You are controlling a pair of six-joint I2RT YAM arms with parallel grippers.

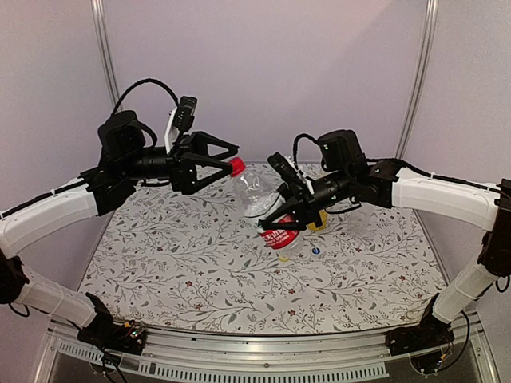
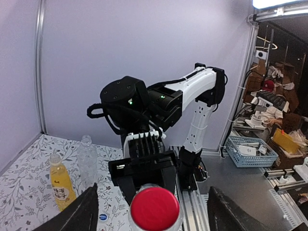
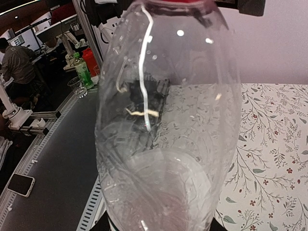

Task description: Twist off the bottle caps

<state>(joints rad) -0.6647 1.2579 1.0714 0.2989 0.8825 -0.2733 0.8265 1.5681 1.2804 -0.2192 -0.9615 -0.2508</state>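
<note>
Red cap [image 2: 155,208] sits on the tilted clear bottle [image 1: 257,191], which the right gripper [image 1: 278,203] clamps near its label. The left gripper [image 1: 230,159] gapes wide around the cap, not touching it.

Red cap [image 2: 155,208], clear bottle [image 3: 163,125], yellow-orange bottle [image 2: 61,188], floral table [image 1: 184,267].

Robotics lab: framed test enclosure [image 1: 102,48], cluttered workbenches [image 2: 274,103] beyond.

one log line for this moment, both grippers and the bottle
left gripper: open, astride red round plastic cap | right gripper: shut on clear plastic bottle with red-and-white label, tilted | cap: on bottle
</note>
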